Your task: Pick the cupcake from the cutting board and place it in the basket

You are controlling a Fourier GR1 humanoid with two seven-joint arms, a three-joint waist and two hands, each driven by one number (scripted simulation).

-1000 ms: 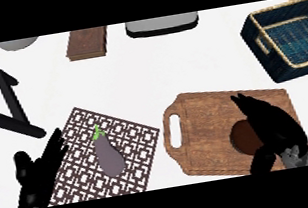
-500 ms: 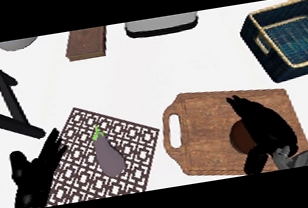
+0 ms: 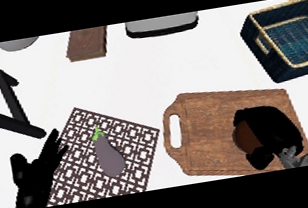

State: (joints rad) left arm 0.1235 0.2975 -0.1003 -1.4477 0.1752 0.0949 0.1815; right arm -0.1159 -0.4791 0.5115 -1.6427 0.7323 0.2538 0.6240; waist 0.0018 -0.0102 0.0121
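White counter carries the cutting board (image 3: 212, 122) at five o'clock; the right hand (image 3: 269, 130) is curled round the cupcake (image 3: 244, 136), best lifted straight before the basket (image 3: 274, 64) at two o'clock

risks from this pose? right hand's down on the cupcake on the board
1. The right hand covers most of the cupcake, so whether it is properly enclosed cannot be checked; it might slip on lifting.
2. The basket has raised walls, and a low carry could clip its near rim.
3. The cutting board might shift if the hand drags across it.
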